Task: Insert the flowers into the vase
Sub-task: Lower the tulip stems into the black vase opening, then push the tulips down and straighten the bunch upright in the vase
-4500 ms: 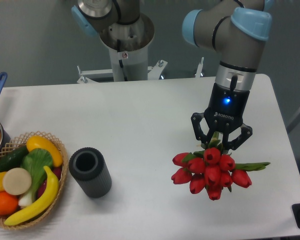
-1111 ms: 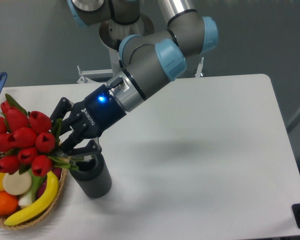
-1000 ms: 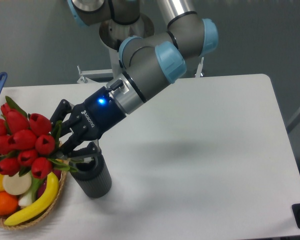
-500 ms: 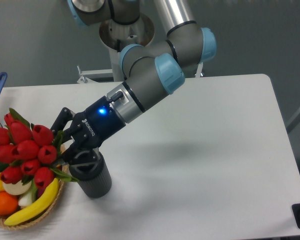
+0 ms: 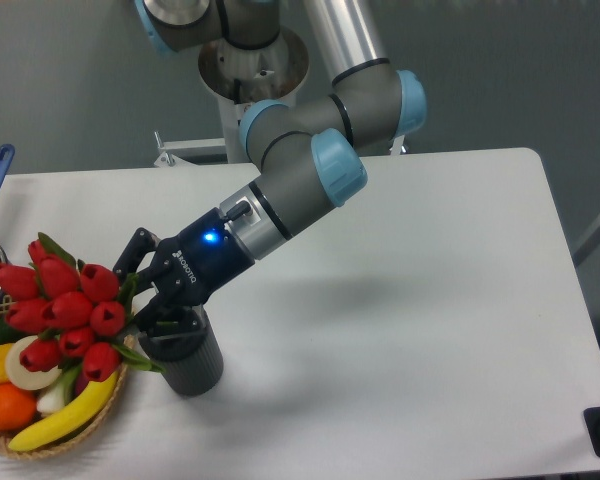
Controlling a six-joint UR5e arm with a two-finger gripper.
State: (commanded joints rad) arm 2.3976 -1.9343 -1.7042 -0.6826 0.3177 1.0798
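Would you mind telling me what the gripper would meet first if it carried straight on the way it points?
Probably nothing near: the gripper points left, almost level, holding the flowers high over the wicker basket of fruit. Depth is uncertain.

Matt ribbed vase (image 5: 187,365), woven basket (image 5: 100,412)

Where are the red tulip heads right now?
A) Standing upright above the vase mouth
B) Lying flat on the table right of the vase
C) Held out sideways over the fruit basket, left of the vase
C: the claw grips the stems, so the flowers lean left over the basket, beside the vase.
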